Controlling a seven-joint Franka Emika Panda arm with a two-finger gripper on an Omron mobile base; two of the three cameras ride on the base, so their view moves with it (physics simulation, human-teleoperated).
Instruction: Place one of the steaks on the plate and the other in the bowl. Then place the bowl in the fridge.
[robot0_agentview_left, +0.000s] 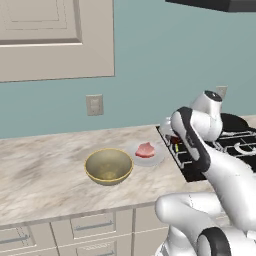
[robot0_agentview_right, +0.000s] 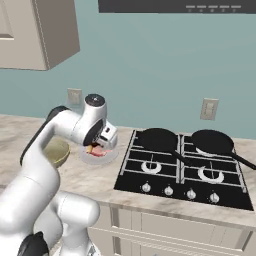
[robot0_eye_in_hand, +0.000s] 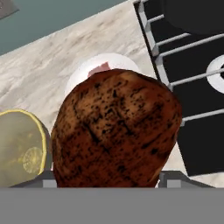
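Note:
A dark seared steak (robot0_eye_in_hand: 116, 131) sits large and close in the hand view, and my gripper (robot0_eye_in_hand: 109, 179) is shut on it, a finger at each side. The gripper (robot0_agentview_right: 97, 145) hangs above the counter, over the white plate (robot0_agentview_right: 107, 156) and beside the stove's left edge. On the plate (robot0_agentview_left: 156, 159) lies the pale pink raw steak (robot0_agentview_left: 145, 150), partly hidden behind the held steak (robot0_eye_in_hand: 100, 69) in the hand view. The olive-gold bowl (robot0_agentview_left: 109, 166) stands empty just left of the plate, its yellow rim (robot0_eye_in_hand: 41, 131) at the hand view's lower left. The fridge is out of view.
A black stove (robot0_agentview_right: 185, 170) fills the counter to the right, with two black frying pans (robot0_agentview_right: 157, 139) (robot0_agentview_right: 212, 141) on its back burners. Wall outlets (robot0_agentview_left: 94, 105) sit above the marble counter (robot0_agentview_left: 40, 165). An upper cabinet (robot0_agentview_left: 55, 35) hangs at the left.

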